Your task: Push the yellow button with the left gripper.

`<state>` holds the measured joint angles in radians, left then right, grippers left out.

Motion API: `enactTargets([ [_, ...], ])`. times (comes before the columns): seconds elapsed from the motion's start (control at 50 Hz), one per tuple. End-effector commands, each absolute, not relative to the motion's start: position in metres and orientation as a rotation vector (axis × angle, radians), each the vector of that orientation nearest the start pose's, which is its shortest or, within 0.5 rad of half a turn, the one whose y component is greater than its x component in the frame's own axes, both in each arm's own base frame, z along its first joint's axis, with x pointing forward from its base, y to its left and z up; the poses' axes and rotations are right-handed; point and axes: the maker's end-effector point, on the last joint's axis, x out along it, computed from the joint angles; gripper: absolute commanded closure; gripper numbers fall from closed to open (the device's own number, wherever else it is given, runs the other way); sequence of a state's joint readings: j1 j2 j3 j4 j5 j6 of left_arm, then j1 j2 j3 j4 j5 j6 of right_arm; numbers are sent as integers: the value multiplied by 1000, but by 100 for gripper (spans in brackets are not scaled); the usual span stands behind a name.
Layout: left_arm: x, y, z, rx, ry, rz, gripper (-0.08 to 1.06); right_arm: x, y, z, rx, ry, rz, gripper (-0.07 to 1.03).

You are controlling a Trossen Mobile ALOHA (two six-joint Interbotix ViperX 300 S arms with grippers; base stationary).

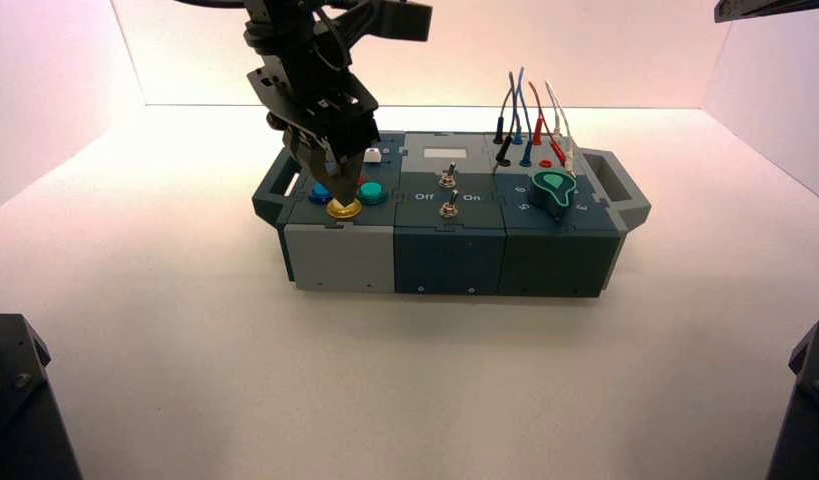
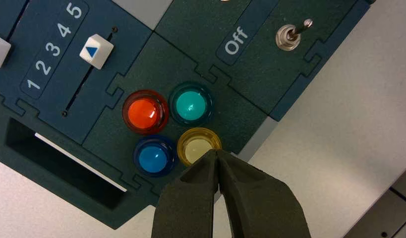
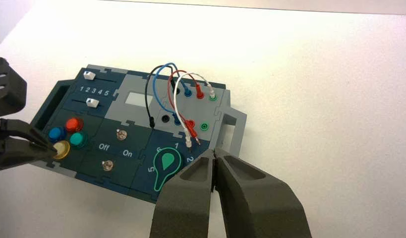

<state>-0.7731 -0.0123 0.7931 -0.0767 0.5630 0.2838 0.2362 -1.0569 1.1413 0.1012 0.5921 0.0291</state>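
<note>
We had the black two-fingered left end effector, fingers pressed together, poised at the domed amber-yellow translucent button; next, we judged, came a short push down.

White table — box on it
</note>
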Motion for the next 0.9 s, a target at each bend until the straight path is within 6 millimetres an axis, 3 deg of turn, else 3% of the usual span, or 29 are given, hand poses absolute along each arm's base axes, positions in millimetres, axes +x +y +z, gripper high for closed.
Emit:
enactTargets([
  [0.02, 222, -228, 50, 674, 1186, -839, 101, 202, 59, 207, 59, 650, 245, 99],
  [0.48, 222, -226, 48, 686, 1197, -838, 101, 201, 59, 209, 60, 639, 246, 99],
  [0.6, 221, -225, 58, 681, 1179, -842, 101, 201, 59, 209, 60, 639, 246, 99],
  [0.62, 219, -223, 70, 672, 1155, -843, 101, 201, 59, 208, 63, 643, 246, 99],
  [0.72, 213, -218, 86, 662, 1120, -848, 101, 201, 59, 208, 64, 643, 245, 99],
  [0.9, 201, -206, 103, 646, 1075, -851, 101, 202, 60, 206, 66, 658, 246, 99],
])
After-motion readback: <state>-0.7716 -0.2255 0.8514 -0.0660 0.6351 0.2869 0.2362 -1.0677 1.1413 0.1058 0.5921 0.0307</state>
